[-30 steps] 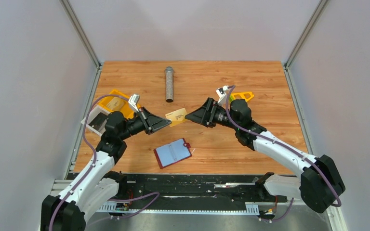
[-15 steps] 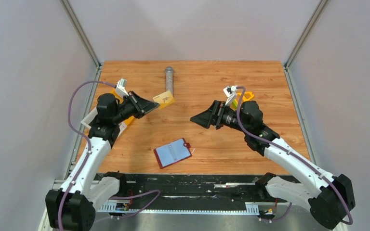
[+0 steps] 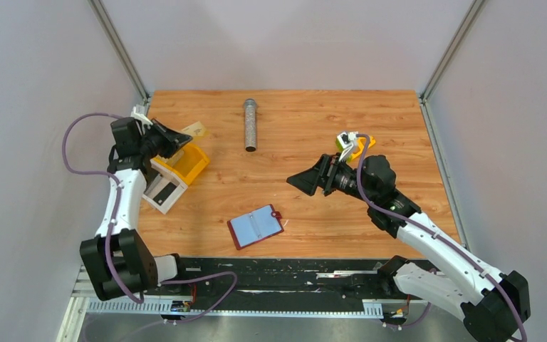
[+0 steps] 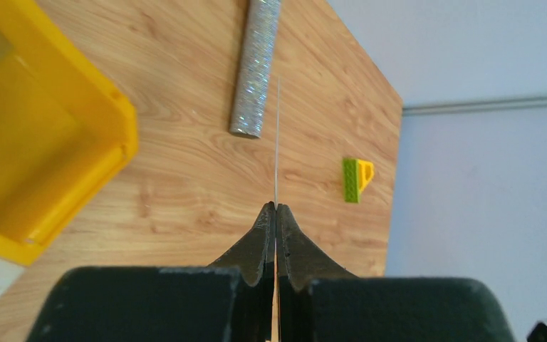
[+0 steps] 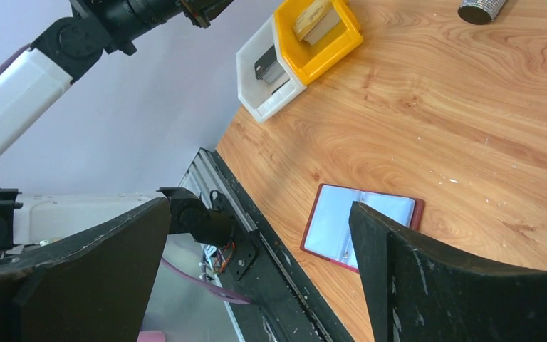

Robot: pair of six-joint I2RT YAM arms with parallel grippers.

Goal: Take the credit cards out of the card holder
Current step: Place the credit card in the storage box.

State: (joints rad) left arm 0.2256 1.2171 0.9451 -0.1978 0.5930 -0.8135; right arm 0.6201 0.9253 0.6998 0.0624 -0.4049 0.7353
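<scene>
The card holder [image 3: 256, 226] lies open on the table's near middle, blue-grey pockets up; it also shows in the right wrist view [image 5: 342, 224]. My left gripper [image 3: 179, 135] is shut on a tan-gold credit card [image 3: 196, 130] and holds it in the air over the far edge of the yellow tray [image 3: 192, 165]. In the left wrist view the card [image 4: 278, 135] shows edge-on between the shut fingers [image 4: 263, 239]. My right gripper [image 3: 303, 182] is open and empty, above the table right of the holder. The right wrist view shows its wide gap [image 5: 260, 206].
A white tray [image 3: 162, 187] adjoins the yellow tray; the right wrist view shows a dark card [image 5: 267, 68] in the white one and a tan card [image 5: 312, 18] in the yellow. A silver tube [image 3: 250, 125] lies far centre. A yellow-green triangular piece [image 3: 356, 142] sits behind my right wrist.
My left gripper has carried the tan-gold card from the table's middle left and back to over the yellow tray. My right gripper opened a little wider and drew back slightly.
</scene>
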